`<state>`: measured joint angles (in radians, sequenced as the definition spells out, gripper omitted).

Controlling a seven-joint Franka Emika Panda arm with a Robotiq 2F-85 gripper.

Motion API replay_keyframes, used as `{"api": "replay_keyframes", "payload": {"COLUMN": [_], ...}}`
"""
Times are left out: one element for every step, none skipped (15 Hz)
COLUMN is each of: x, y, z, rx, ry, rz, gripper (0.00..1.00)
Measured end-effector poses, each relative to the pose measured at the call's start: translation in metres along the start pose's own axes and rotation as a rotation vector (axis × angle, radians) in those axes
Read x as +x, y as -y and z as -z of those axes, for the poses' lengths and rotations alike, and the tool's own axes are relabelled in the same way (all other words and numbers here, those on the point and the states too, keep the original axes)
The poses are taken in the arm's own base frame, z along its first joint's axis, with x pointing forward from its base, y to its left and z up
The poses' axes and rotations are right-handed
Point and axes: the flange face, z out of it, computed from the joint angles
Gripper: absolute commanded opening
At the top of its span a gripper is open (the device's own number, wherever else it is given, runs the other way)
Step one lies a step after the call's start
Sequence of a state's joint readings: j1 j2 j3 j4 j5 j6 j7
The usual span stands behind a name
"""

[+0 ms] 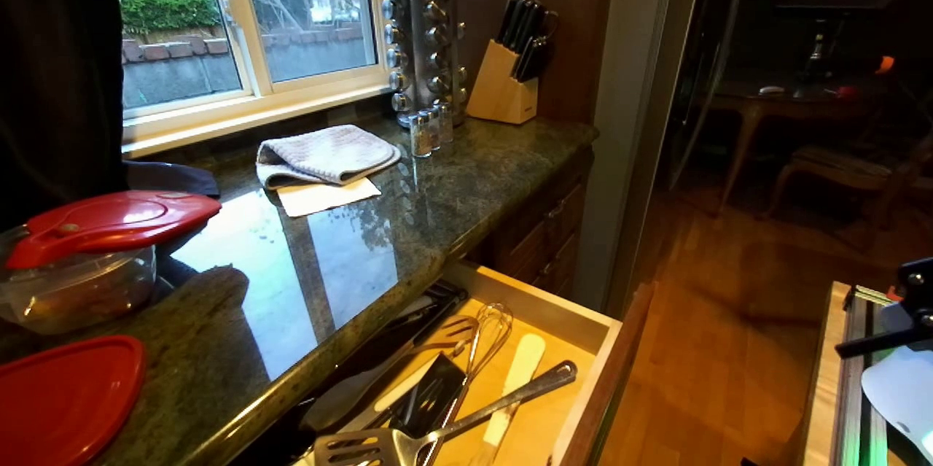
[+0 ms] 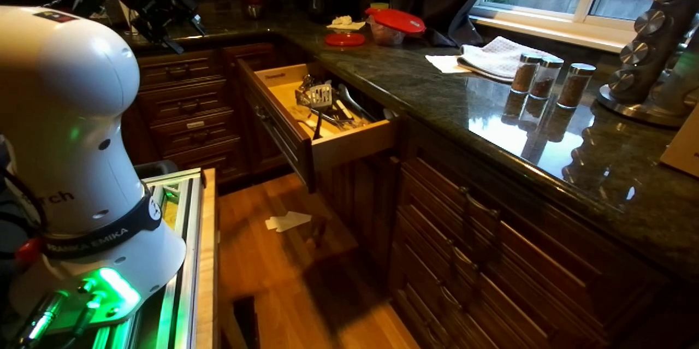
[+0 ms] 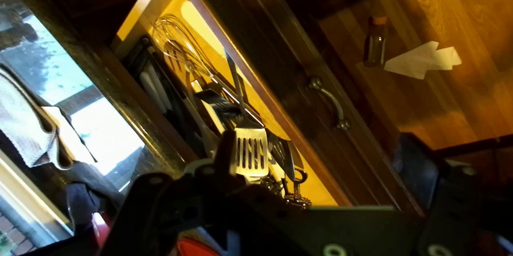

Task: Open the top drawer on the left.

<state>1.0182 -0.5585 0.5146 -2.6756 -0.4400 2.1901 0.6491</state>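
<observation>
A wooden top drawer stands pulled out from under the stone counter, in an exterior view (image 1: pixel 557 300) and in another exterior view (image 2: pixel 278 133). In the wrist view its dark front (image 3: pixel 272 43) runs diagonally, with a curved metal handle (image 3: pixel 332 99). Inside lie kitchen utensils, among them a slotted spatula (image 3: pixel 251 150) and a whisk (image 3: pixel 176 35). My gripper (image 2: pixel 187 36) is raised in front of the drawer, apart from it. In the wrist view the gripper's fingers (image 3: pixel 320 144) are wide apart with nothing held between them. The handle is not touched.
Shut drawers (image 2: pixel 183 98) line the cabinet behind the gripper, and others (image 2: pixel 458 250) stand nearer. The counter (image 2: pixel 382 73) edge overhangs the drawer. It bears a red-lidded container (image 2: pixel 396 24), a cloth (image 2: pixel 502 57) and spice jars (image 2: pixel 546 78). A bottle (image 3: pixel 375 43) and paper (image 3: pixel 421 61) lie on the floor.
</observation>
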Motion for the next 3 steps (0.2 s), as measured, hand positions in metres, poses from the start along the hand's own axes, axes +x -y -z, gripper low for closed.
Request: {"api": "replay_keyframes", "payload": {"x": [-0.0010, -0.0012, -0.0013], "y": [-0.0008, -0.0010, -0.0012], "z": [-0.0011, -0.0017, -0.0021], "rx": [-0.001, -0.001, -0.001], "ry": [0.002, 0.004, 0.005], "rz": [-0.003, -0.005, -0.006], "gripper": [1.00, 1.00, 1.00]}}
